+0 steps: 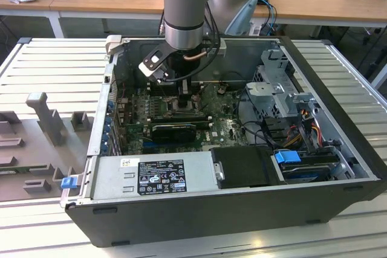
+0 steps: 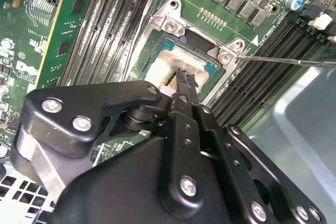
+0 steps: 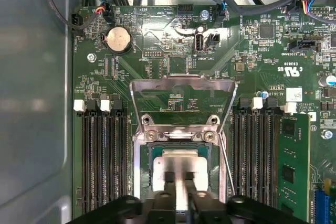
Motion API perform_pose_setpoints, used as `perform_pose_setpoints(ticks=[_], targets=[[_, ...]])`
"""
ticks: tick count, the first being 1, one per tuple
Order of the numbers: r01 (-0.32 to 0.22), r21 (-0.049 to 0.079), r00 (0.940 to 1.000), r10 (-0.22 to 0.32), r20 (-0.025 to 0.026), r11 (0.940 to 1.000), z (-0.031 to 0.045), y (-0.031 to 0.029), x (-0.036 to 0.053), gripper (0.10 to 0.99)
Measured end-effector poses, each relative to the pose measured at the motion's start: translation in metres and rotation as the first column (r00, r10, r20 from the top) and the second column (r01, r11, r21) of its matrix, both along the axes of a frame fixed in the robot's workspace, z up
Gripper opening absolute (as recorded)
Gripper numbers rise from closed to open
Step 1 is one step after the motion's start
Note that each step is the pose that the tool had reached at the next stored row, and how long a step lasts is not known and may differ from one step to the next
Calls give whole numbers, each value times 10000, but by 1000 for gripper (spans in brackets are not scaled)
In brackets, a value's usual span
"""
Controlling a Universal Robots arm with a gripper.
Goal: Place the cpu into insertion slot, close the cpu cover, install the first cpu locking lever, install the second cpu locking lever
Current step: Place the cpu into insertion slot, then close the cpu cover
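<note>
Our gripper (image 3: 179,177), fingers almost together, rests its tips on the cpu (image 3: 184,158) in the insertion slot (image 3: 138,161); the cpu cover (image 3: 181,81) stands open.

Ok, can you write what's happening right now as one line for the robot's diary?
gripper: at cpu | cpu: lying in slot | cover: open, not over cpu

Matt silver metal cpu (image 3: 184,162), shiny metal cpu cover (image 3: 182,81).

Bright, even light — glare whitens the cpu (image 3: 181,160) (shadows soft).
</note>
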State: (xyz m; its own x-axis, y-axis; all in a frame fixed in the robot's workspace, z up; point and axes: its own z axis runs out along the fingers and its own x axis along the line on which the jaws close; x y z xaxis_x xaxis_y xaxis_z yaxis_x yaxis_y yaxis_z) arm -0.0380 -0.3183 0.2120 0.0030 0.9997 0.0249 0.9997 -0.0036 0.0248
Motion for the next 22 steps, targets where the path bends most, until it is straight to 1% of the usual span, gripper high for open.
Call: perform_pose_setpoints(ticks=[1, 14, 15, 17, 22], targets=[[0, 1, 10000, 0, 1, 10000, 19, 0, 0, 106], [0, 3, 10000, 0, 2, 10000, 81, 0, 0, 106], [-2, 1, 10000, 2, 0, 10000, 82, 0, 3, 106], [0, 1, 10000, 0, -1, 10000, 82, 0, 43, 106], [0, 0, 10000, 0, -1, 10000, 106, 0, 44, 106]])
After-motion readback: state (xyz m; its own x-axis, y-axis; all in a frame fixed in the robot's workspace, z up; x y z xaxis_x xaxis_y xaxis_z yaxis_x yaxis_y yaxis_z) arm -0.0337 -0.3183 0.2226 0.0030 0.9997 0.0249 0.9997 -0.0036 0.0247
